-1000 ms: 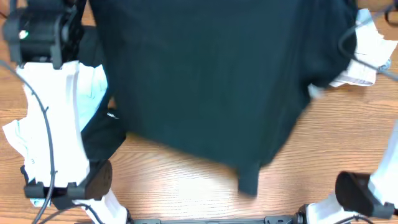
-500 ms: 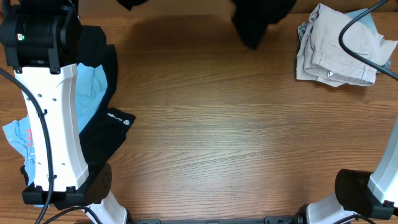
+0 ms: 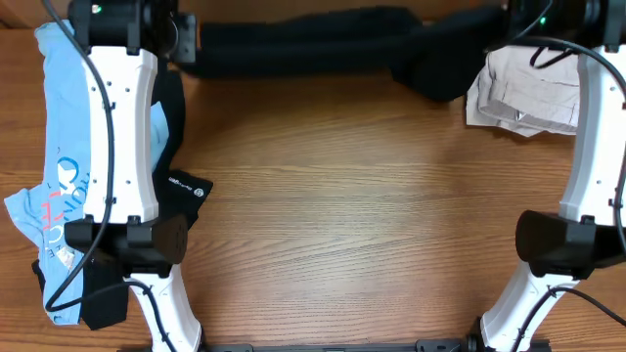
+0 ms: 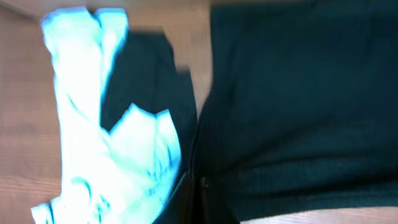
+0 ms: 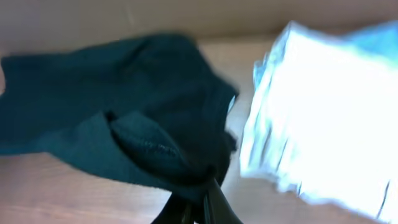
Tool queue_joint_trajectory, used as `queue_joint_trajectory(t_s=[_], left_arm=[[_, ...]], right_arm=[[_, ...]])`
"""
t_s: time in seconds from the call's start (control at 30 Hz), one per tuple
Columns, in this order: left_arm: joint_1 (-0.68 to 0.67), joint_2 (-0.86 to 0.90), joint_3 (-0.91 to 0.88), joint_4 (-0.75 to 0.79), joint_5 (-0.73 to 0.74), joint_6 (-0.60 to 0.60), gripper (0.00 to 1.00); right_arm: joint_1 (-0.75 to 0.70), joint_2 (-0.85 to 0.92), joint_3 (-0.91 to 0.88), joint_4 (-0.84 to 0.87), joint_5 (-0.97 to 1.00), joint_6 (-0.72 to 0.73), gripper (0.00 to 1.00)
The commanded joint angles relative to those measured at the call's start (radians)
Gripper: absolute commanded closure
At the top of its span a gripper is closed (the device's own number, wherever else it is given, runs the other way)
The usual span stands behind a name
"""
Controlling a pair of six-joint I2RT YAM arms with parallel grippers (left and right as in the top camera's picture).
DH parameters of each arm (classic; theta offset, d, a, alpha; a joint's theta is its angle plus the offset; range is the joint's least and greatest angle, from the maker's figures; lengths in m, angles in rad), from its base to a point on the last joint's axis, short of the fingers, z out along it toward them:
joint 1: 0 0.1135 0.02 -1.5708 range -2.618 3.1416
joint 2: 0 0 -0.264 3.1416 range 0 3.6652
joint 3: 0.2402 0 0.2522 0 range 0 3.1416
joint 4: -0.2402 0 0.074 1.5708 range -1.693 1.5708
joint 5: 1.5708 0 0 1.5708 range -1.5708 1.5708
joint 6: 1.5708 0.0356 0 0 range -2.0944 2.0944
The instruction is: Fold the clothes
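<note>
At back: black T-shirt (image 3: pixel 293 44) now spans left pincer (image 4: pixel 194 190) to right pincer (image 5: pixel 200 200).

Small logo (image 3: pixel 199 192) on black garment (image 3: pixel 174 213) seems unreadable.

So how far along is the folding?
Done: only the beige garment at right looks folded. In hand: the left gripper and right gripper each pinch the black T-shirt, held up stretched above the far part of the table. Remaining: spread and fold it, then the light-blue tee and black logo garment.
</note>
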Motion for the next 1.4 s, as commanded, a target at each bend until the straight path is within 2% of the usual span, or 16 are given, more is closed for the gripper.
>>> queue_joint_trajectory(t_s=[0.0,0.13,0.23,0.4,0.63,0.83,0.93,1.2,1.37], left_arm=[[0.006,-0.024,0.014,-0.078,0.013,-0.066,0.96],[0.006,-0.024,0.014,-0.224,0.013,-0.101,0.96],[0.006,-0.043,-0.010,-0.222,0.090,-0.092,0.96],[0.002,-0.127,-0.125,-0.222,0.155,-0.092,0.96],[0.004,-0.358,-0.468,-0.222,0.143,-0.114,0.96],[0.004,-0.518,-0.672,-0.222,0.124,-0.199,0.96],[0.004,-0.581,-0.760,-0.222,0.121,-0.222,0.96],[0.005,-0.697,-1.008,-0.182,0.004,-0.338,0.95],[0.005,-0.702,-1.147,-0.044,-0.007,-0.359,0.96]], right_arm=[[-0.008,-0.044,0.019,-0.064,-0.014,0.058,0.96],[-0.008,-0.051,0.019,-0.177,-0.014,0.079,0.96],[-0.008,-0.063,0.019,-0.241,-0.014,0.082,0.96],[-0.008,-0.167,-0.051,-0.243,-0.014,0.121,0.96],[-0.008,-0.452,-0.445,-0.237,0.013,0.129,0.96],[-0.008,-0.691,-0.871,-0.170,0.013,0.153,0.96],[-0.008,-0.782,-1.024,-0.157,0.013,0.188,0.96],[-0.008,-0.856,-1.215,-0.130,0.012,0.224,0.96],[-0.008,-0.840,-1.272,-0.010,0.012,0.224,0.96]])
